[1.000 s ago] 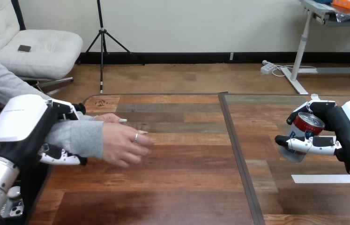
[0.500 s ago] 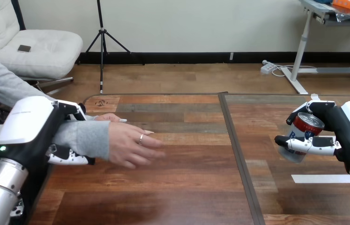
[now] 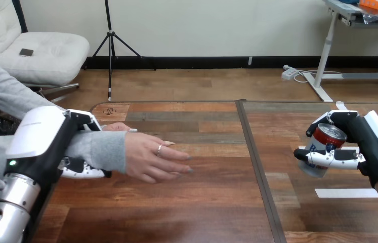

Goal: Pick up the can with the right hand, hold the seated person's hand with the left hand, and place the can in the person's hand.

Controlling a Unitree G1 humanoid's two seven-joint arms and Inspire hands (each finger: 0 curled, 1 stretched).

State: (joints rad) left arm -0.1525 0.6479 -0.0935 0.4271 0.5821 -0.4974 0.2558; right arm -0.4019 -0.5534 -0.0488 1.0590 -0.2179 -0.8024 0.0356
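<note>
Can (image 3: pixel 324 148) first: where does it sit?

In your right hand (image 3: pixel 374 147), out at the table's (image 3: pixel 212 202) right side. Fingers and thumb are wrapped round it, and it hangs tilted. It looks clear of the wood, so count the pick-up as done.

And the left hand (image 3: pixel 40 134)?

It is at the table's left, clasped on the person's wrist (image 3: pixel 100 149), with fingers curled over the sleeve and thumb under it. The person's hand (image 3: pixel 159 159) reaches past that clasp, fingers stretched out, palm down, just over the table. So the hold is made as well, though on the wrist rather than on the hand itself.

Which step are you in, then?

The hand-over. Can and person's hand are well apart, with bare table between them.

What does the next move call for?

You carry the can leftward across the table, level enough that it does not slip, while your left hand steadies the wrist. Mind the palm. It faces down, so it would need to turn up, or open toward you, before you loosen the right hand's fingers.
</note>
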